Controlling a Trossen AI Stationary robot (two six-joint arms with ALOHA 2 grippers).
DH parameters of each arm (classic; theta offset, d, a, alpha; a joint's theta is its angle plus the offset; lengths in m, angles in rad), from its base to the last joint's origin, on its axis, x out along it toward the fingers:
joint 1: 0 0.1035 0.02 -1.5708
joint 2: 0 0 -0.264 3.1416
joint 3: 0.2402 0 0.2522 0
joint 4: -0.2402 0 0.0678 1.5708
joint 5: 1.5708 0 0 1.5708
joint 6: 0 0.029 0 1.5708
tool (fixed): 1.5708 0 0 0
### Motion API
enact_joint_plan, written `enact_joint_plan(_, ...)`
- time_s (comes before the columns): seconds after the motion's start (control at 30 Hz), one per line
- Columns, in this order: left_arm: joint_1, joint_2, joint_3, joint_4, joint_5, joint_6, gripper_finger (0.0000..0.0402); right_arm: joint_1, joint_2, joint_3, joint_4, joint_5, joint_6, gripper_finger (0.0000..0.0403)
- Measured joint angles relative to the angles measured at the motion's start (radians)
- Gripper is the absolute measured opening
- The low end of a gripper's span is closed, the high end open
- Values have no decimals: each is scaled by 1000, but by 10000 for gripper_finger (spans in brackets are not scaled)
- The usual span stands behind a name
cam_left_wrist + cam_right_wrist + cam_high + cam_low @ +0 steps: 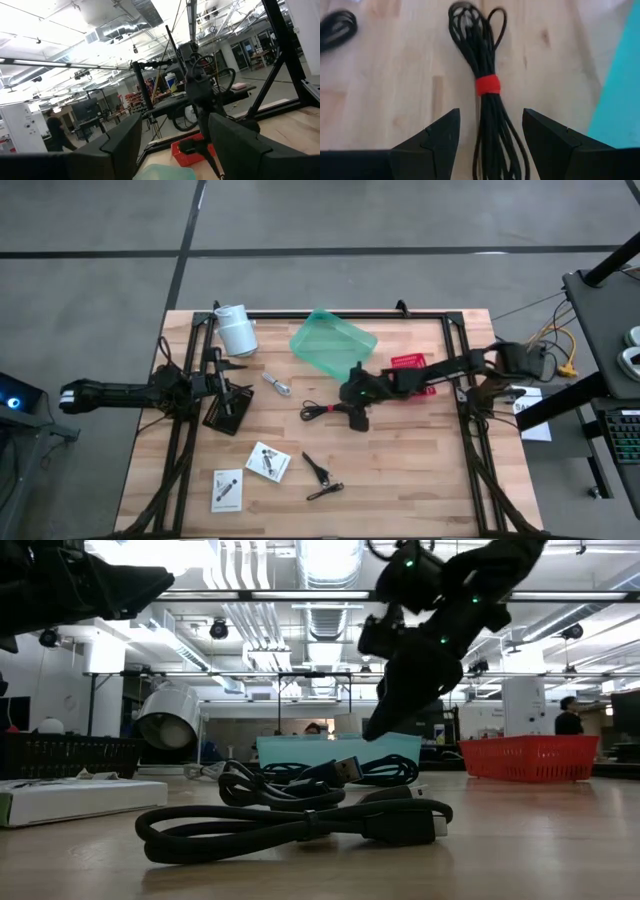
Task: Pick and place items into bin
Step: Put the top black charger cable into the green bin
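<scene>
My right gripper [355,412] hangs open over the table's middle. In the right wrist view its fingers [435,135] stand on either side of a thin black coiled cable [487,100] bound with a red tie and lying flat on the wood, without touching it. The teal bin [333,340] sits just beyond, toward the far edge. My left gripper [225,392] waits open over the black slotted basket at the left. On the table lie a bundled white-grey cable, two white packets [267,462] and two more bundled black cables.
A red slotted basket [408,365] stands right of the bin, under my right arm. A white cylinder [237,330] lies near the far left corner. A black frame [455,330] runs along the table's edges. People stand in the room behind.
</scene>
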Motion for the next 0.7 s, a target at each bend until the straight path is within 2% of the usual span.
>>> enact_joint_plan(0.37, 0, 5, 0, -2, 0, 0, 215, -1, 130, 182, -322, 9, -78, 201)
enact_joint_plan(0.6, 0, 8, 0, 1, 0, 0, 215, -1, 193, 243, -397, 11, -104, 199)
enact_joint_plan(0.7, 0, 9, 0, 1, 0, 0, 215, -1, 200, 253, -401, 11, -111, 183)
